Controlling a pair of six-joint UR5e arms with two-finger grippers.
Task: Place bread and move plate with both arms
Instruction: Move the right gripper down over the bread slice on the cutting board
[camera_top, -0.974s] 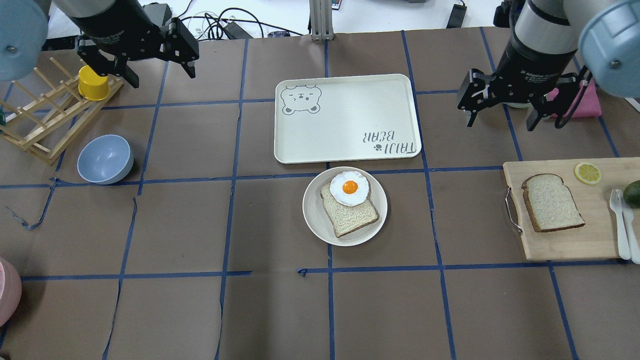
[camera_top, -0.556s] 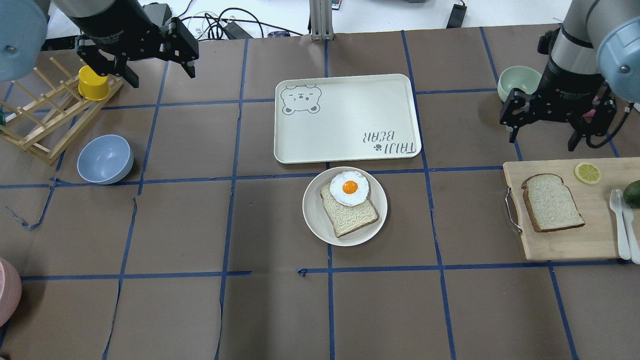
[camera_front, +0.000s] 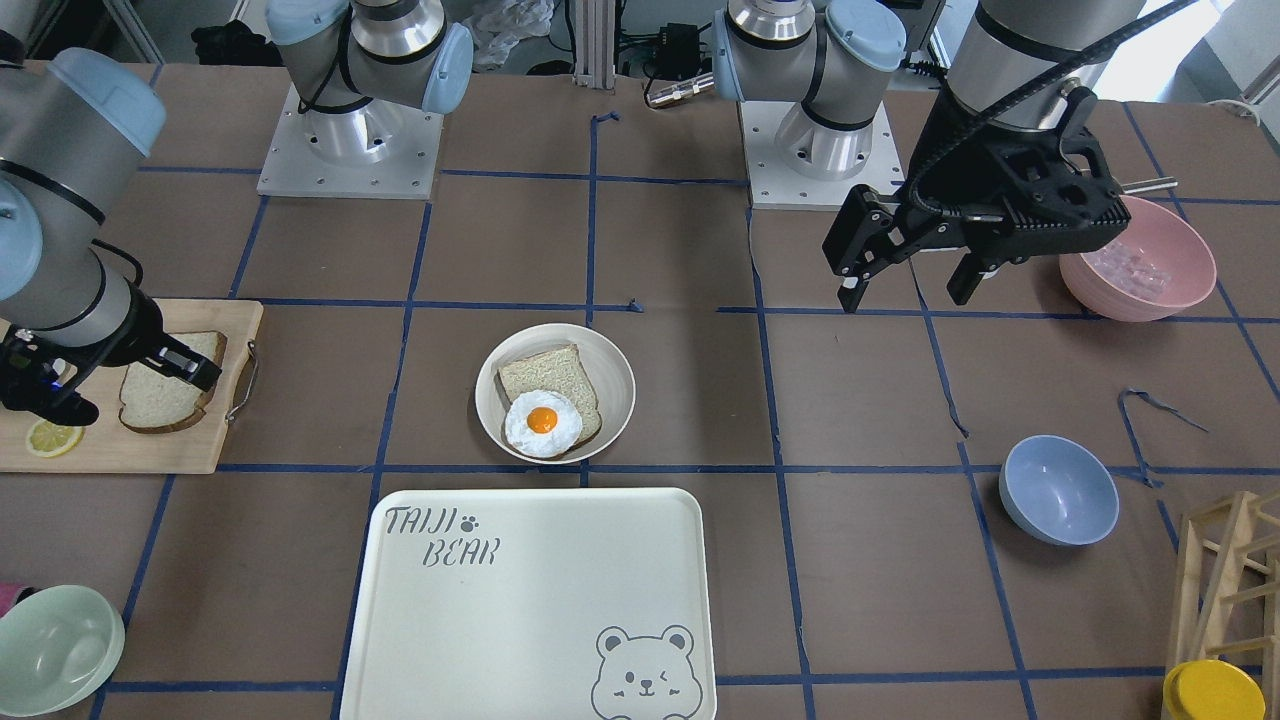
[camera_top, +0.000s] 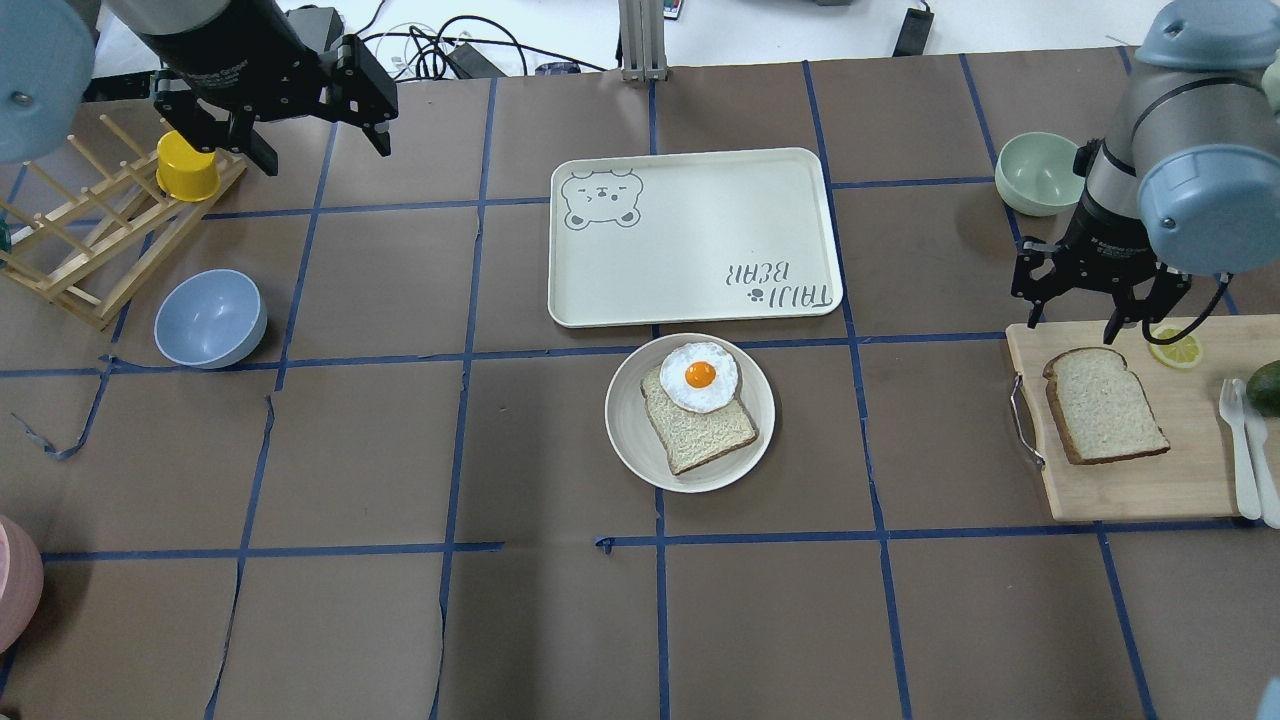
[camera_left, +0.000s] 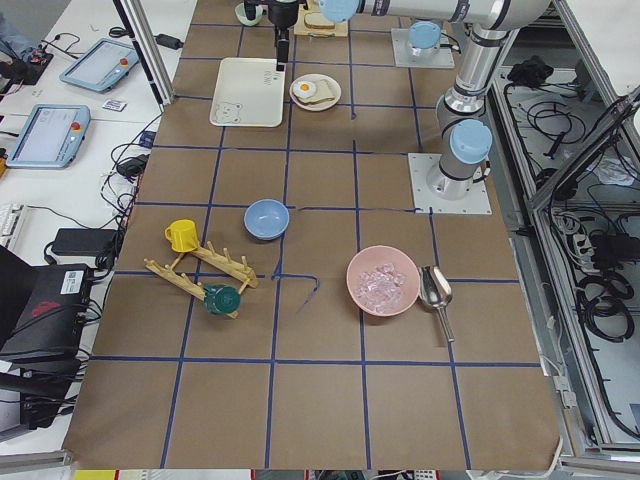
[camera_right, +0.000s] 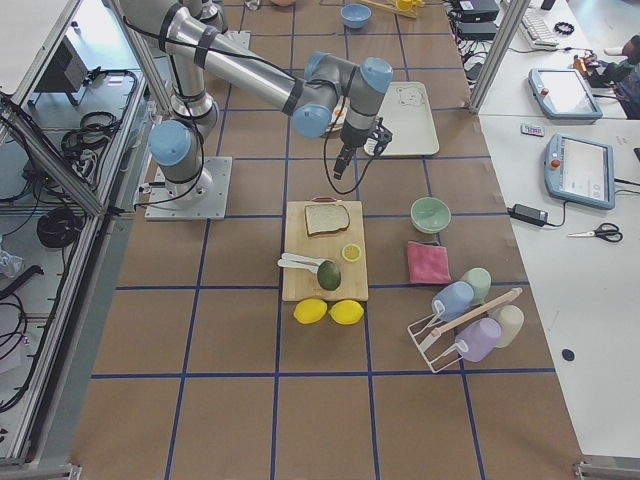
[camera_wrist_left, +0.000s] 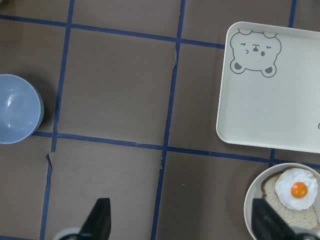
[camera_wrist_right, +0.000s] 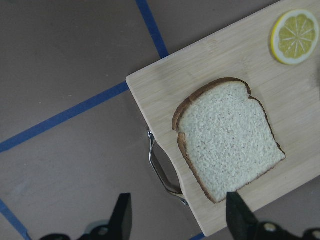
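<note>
The bread (camera_top: 1105, 405), pale with a dark crust, lies flat on the wooden cutting board (camera_top: 1130, 490) at the table's right. It also shows in the right wrist view (camera_wrist_right: 227, 140) and the front view (camera_front: 150, 405). My right gripper (camera_top: 1075, 318) is open, hovering at the board's far edge well above the bread, with the bread ahead of its jaws and off to the right in the wrist view (camera_wrist_right: 180, 220). The cream plate (camera_top: 625, 420) sits mid-table, holding a smaller tan slice with a fried egg (camera_top: 700, 377) on it. My left gripper (camera_top: 322, 150) is open and empty, high at the far left.
The bear tray (camera_top: 700, 235) lies just beyond the plate. A lemon slice (camera_top: 1177, 347), cutlery (camera_top: 1245, 440) and an avocado share the board. A green bowl (camera_top: 1038, 172) stands behind my right gripper. A blue bowl (camera_top: 210, 318), a wooden rack and a yellow cup (camera_top: 185, 168) are at the left.
My right arm has swung right and toward the cutting board, lowering over the bread's far edge and uncovering the green bowl. The left arm has not moved.
</note>
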